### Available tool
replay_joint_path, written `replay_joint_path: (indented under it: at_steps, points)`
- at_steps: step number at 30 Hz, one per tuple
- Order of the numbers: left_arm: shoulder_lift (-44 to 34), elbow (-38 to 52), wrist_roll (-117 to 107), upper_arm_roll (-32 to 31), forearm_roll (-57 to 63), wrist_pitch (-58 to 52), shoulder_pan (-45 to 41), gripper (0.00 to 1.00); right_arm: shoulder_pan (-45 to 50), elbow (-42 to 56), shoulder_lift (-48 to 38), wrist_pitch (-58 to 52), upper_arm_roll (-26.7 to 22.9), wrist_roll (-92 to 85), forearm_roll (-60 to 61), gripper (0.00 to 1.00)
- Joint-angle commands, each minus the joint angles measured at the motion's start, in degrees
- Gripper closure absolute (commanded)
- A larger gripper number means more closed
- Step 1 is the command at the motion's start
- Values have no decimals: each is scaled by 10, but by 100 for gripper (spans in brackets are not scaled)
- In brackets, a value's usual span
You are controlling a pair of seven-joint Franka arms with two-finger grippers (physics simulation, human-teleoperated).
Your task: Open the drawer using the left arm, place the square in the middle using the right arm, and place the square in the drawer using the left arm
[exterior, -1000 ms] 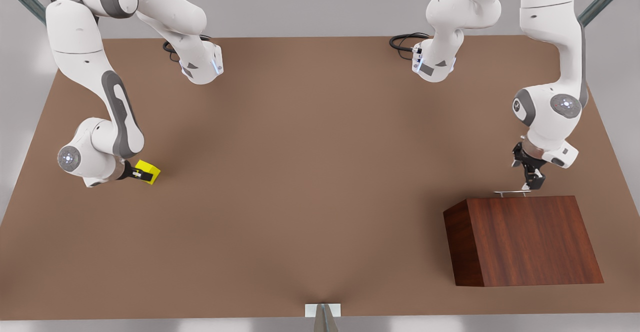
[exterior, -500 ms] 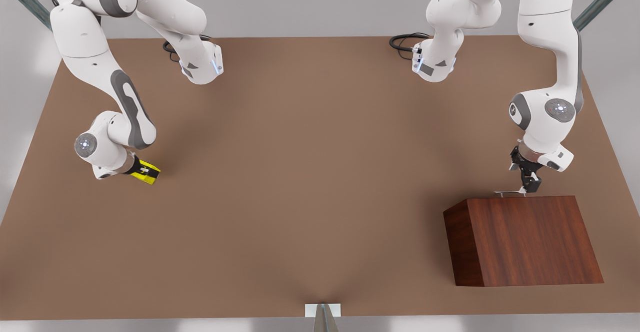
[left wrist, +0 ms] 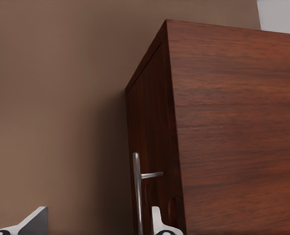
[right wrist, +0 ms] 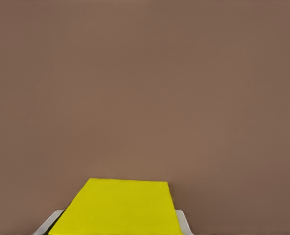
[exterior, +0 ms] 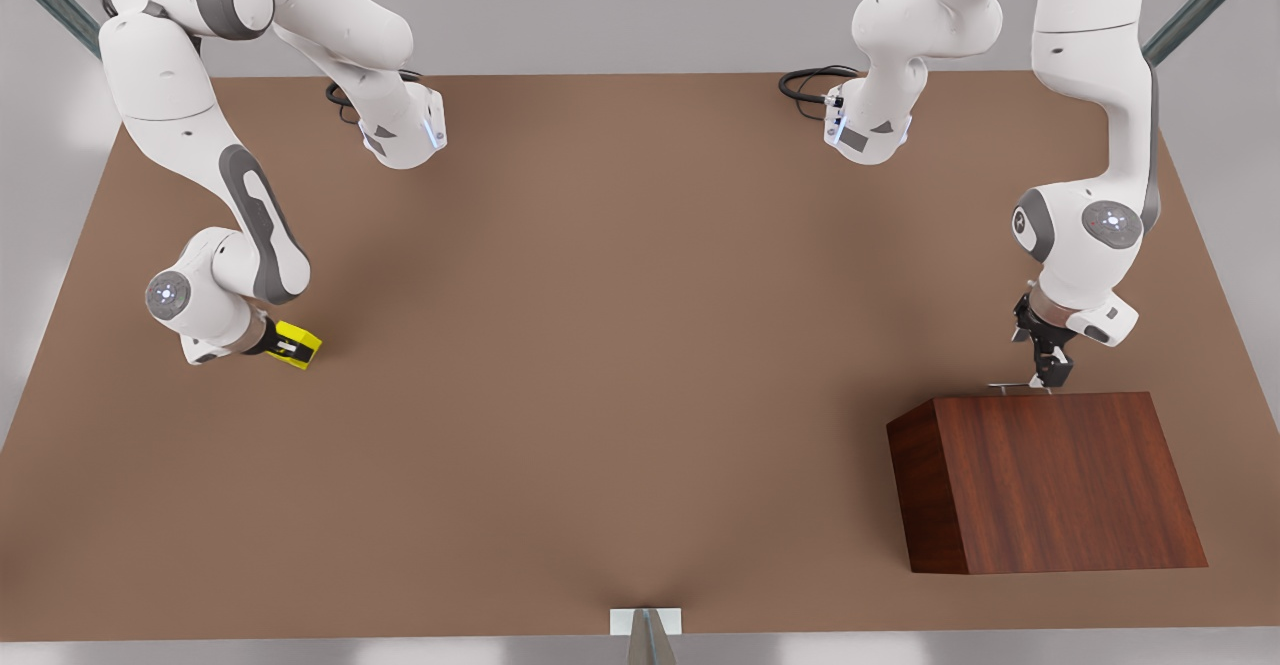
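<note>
1. Closing in on the handle (exterior: 1018, 385), the left gripper (exterior: 1046, 377) now sits lower and nearer the cabinet (exterior: 1050, 480) than a second ago; in the left wrist view its fingers (left wrist: 157, 223) stand spread with the silver bar between them, not yet pinched
2. That puts the drawer (left wrist: 152, 147) on the verge of being gripped; it looks fully shut, flush with the cabinet front
3. Over at the front view's left, the right gripper (exterior: 283, 346) has swung a little and settled onto the square (exterior: 298, 345), fingers (right wrist: 184, 223) pressed to both yellow flanks
4. The square sits low on the tabletop (exterior: 620, 345), well apart from the middle; whether it has lifted cannot be told
5. Likely next: pinching the bar and pulling, while the cube is carried toward the centre
</note>
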Motion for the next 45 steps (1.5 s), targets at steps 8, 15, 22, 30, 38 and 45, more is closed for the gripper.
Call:
replay_joint_path:
  at_steps: [8,15,22,30,38,45]
  points:
    - [3,0,0,-8,0,1,-3,0,1,0,-2,-4,0,2,0,31]
    - [8,0,-2,-11,0,2,-3,0,13,39,-40,-81,10,34,-1,31]
    - [14,0,0,-10,0,0,-3,0,96,229,-69,-369,83,249,-1,32]
    - [9,0,1,-10,0,-37,-3,0,367,341,-45,-453,95,648,37,31]
    - [-5,3,2,-7,0,-68,-3,0,569,594,189,-365,98,863,39,31]
    - [-16,2,1,-7,0,-109,-3,0,674,744,310,-323,63,1040,36,31]
